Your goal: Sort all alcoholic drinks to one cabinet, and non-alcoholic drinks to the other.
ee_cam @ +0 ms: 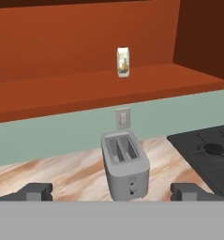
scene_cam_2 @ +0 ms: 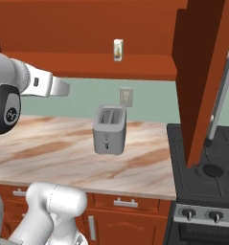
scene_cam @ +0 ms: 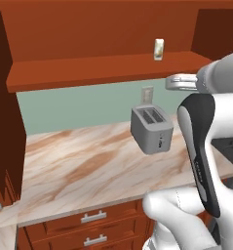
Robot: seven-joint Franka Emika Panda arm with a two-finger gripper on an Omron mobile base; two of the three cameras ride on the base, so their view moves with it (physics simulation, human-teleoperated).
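Carton (scene_cam: 159,49) upright on cabinet shelf (scene_cam: 88,68); toaster (scene_cam: 151,129) below — on marble counter (scene_cam: 79,166).

no text or label can be read.

One cream-white carton (scene_cam: 159,49) stands on one plank shelf (scene_cam: 88,68) of one open red-brown cabinet (scene_cam: 64,24). One grey toaster (scene_cam: 151,128), with two slots, sits on one marble counter (scene_cam: 79,166). One wall outlet (scene_cam: 146,94); several drawer handles (scene_cam: 93,217); one stove (scene_cam_2: 202,158), with two knobs.
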